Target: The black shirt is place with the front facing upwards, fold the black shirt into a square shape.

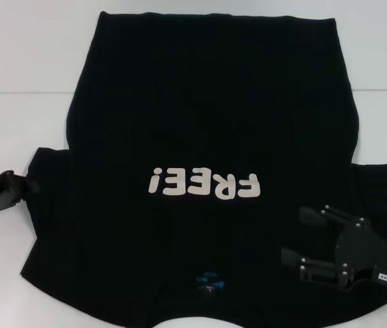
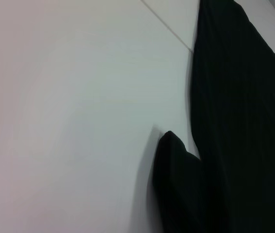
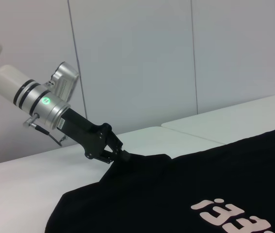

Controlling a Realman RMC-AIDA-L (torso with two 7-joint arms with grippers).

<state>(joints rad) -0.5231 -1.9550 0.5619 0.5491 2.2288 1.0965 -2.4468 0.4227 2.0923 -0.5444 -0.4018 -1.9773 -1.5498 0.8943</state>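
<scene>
White table [image 1: 22, 61] lies bare to the left, right and far side of the black shirt [image 1: 207, 123], open to approach. Left gripper [image 1: 24, 187], jaws closing on the shirt's left sleeve tip, occupies the left edge. Right gripper [image 1: 295, 237], fingers spread, hangs over the shirt's near right part, blocking passage there.

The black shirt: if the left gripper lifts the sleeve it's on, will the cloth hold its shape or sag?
The black shirt will probably sag: it lies flat and limp on the white table. The left gripper is closing on the sleeve tip, which already peaks into a soft point there. The right gripper hovers open over the other side, so a one-sided lift would likely drag the body along.
</scene>
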